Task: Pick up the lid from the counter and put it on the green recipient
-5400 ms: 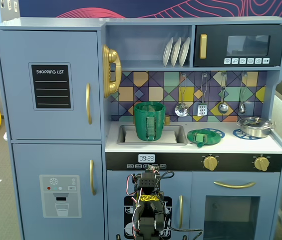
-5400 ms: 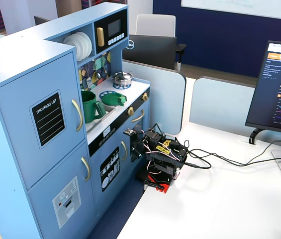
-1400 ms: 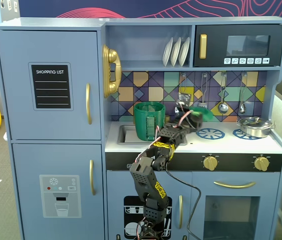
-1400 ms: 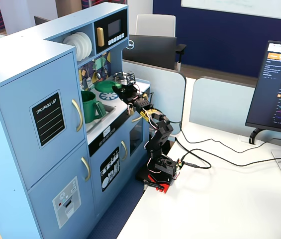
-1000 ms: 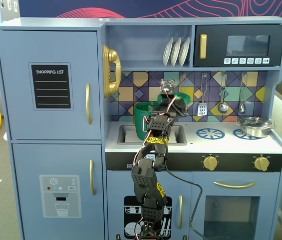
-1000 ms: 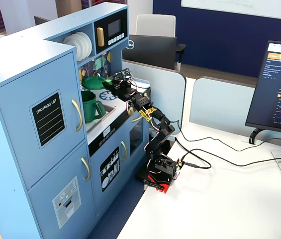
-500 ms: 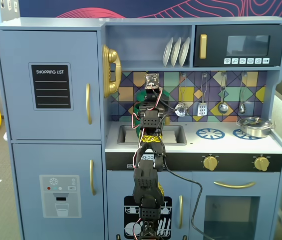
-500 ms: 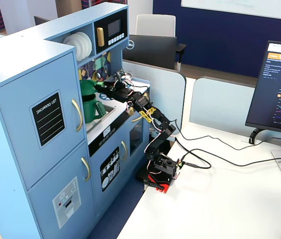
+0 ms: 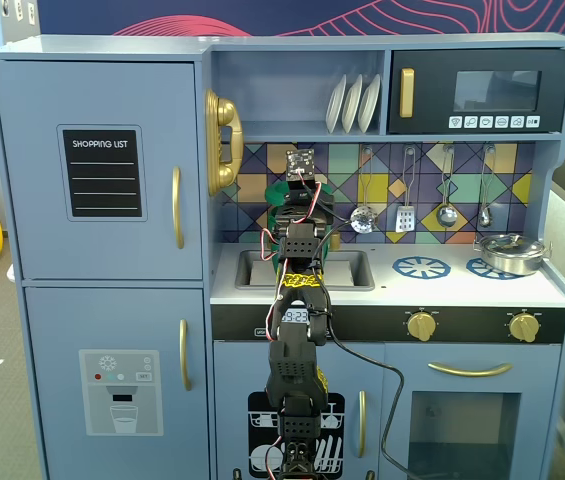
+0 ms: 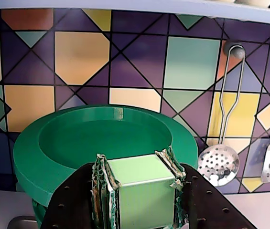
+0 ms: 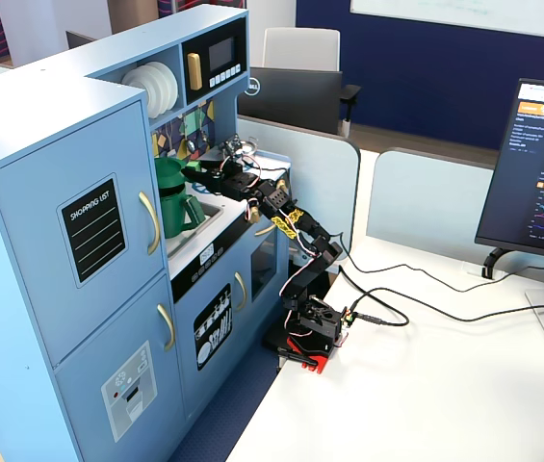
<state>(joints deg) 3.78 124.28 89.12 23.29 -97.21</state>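
Jaws are closed on the raised tab of the lid (image 10: 139,191): in the wrist view my gripper (image 10: 138,187) pinches the pale-green block from both sides, and the disc below it is hidden by the tab and my fingers (image 10: 102,188), so I cannot tell how level it hangs. Directly ahead and slightly below stands the green recipient (image 10: 53,160), its open mouth facing me and its rim close to my fingertips. In a fixed view the pot (image 11: 171,197) sits in the sink, with my arm (image 11: 281,217) reaching over it. My judgement is that the step in hand is placement. To do it well, I should centre the tab over the middle of the opening, keep the disc parallel to the rim, descend slowly until it seats all round, and only then release. Main risk: an off-centre lid catching the near rim and tipping the pot.
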